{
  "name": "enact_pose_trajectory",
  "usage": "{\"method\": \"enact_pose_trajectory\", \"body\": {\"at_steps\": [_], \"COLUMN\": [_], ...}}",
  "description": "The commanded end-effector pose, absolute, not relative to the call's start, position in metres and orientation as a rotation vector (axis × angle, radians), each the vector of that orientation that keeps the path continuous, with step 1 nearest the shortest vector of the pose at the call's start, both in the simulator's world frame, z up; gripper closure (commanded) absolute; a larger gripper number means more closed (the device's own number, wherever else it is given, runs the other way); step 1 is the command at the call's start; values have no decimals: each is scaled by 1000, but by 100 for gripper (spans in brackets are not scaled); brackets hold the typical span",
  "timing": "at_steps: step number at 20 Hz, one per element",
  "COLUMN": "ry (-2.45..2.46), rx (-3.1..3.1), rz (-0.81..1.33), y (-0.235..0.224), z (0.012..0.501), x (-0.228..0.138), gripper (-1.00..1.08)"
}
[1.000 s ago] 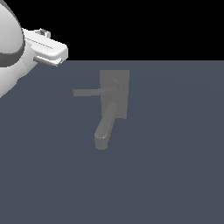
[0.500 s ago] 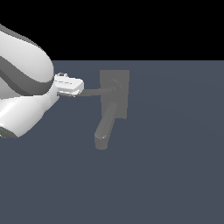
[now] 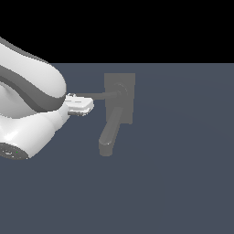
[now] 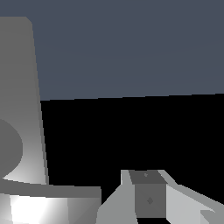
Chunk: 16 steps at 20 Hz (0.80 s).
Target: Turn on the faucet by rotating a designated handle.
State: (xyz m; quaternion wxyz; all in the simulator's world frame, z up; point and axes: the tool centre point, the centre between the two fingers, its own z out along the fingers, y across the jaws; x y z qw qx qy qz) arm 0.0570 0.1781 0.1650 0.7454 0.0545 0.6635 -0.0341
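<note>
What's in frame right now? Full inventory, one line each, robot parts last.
faucet: 1, matte grey, flat rectangular back plate standing on the floor near the middle of the exterior view.
spout: 1, thick rounded grey, runs from the back plate down and toward the exterior view's left.
handle: 1, thin grey bar, from a round hub on the back plate out toward the exterior view's left; its free end meets the gripper.
floor: 1, slate blue-grey, under everything; black background above it.
arm: 1, white with dark grey bands, at the exterior view's left.
gripper: 1, white, at the handle's free end; open or shut cannot be told.
</note>
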Motion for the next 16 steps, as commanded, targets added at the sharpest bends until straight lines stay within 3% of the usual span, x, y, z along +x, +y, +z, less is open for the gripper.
{"method": "enact_pose_trajectory", "body": {"at_steps": [1, 10, 16], "ry": [1480, 1518, 1515], "rx": [111, 102, 94], "rz": [-62, -39, -98], "y": [182, 189, 169], "z": [153, 137, 137], "x": [54, 49, 54], "gripper": [108, 108, 108]}}
